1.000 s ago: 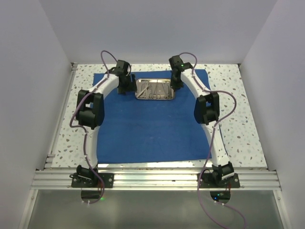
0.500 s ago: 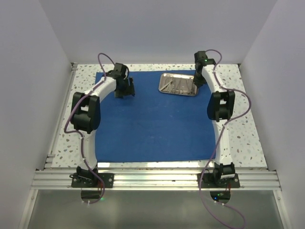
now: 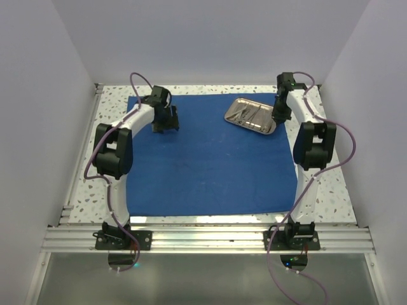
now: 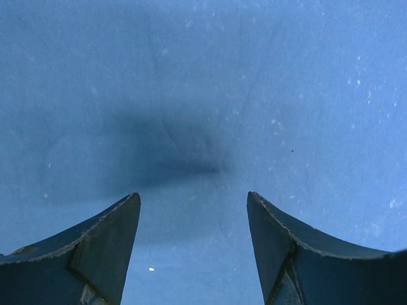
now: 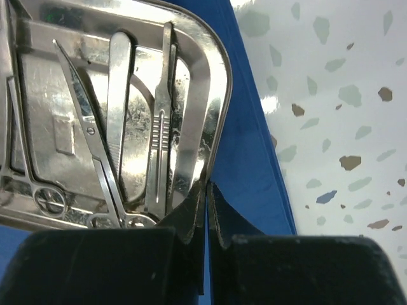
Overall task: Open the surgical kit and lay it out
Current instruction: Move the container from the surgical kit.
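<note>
The blue wrap [image 3: 203, 165] lay spread flat on the speckled table [image 3: 331, 171]. The tray [image 3: 236, 109] sat on the wrap's far right corner, turned askew, close to the cloth's right edge. The scissors [image 5: 89, 136] and tweezers [image 5: 119, 95] lay crosswise inside it. The right gripper [image 3: 278, 119] stood at the tray's right end, its fingers [image 5: 184, 219] pinched tight on the rim there. The left gripper [image 3: 166, 122] hung low over the far left part of the wrap, well apart from the tray. Its jaws were parted moderately, holding nothing, with only bare cloth beneath.
</note>
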Tool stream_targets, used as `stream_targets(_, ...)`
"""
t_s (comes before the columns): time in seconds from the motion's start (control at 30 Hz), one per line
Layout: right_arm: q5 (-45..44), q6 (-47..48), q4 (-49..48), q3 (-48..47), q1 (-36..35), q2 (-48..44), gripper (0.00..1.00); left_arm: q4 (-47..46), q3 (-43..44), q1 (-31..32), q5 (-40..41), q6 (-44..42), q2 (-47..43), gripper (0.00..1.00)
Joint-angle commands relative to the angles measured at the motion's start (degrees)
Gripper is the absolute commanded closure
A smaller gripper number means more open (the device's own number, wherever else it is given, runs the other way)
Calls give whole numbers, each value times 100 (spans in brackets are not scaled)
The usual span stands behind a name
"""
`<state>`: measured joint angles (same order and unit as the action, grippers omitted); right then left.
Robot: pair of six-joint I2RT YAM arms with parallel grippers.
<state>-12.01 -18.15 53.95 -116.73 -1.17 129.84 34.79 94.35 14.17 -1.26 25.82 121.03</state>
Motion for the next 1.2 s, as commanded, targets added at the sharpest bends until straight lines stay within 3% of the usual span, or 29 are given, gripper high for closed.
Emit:
stream_targets(0.0, 147, 444, -324, 545, -103, -661, 100, -156, -65, -2, -33, -69, -361, 28)
stream_targets(0.3, -661, 506, -657, 2336, -147, -1460, 100, -86, -65, 6, -156, -209, -370, 29)
stream_targets(0.4, -1039, 471, -720, 2488, -138, -1445, 100, -51, -118, 6, -120, -288, -423, 29)
stream_targets(0.67, -1699, 330, -17, 635, -85, -83, 100, 37, -215, 50, -147, -288, -501, 30)
stream_targets(0.83, -1769, 347, 150, -226, -94, 295, 99, 72, -329, 86, -86, -271, -598, 30)
stream_targets(0.87, -1839, 330, 203, -349, -103, 435, 73, 72, -390, 94, -77, -271, -642, 30)
stream_targets(0.97, -1761, 268, 177, -605, -85, 542, 48, 81, -469, 94, -59, -253, -686, 30)
stream_targets(1.0, -1665, 251, 125, -719, -85, 638, 43, 98, -478, 112, -59, -253, -712, 30)
stream_targets(1.17, -1409, 128, 194, -1264, -103, 815, 41, 178, -522, 138, -24, -306, -739, 30)
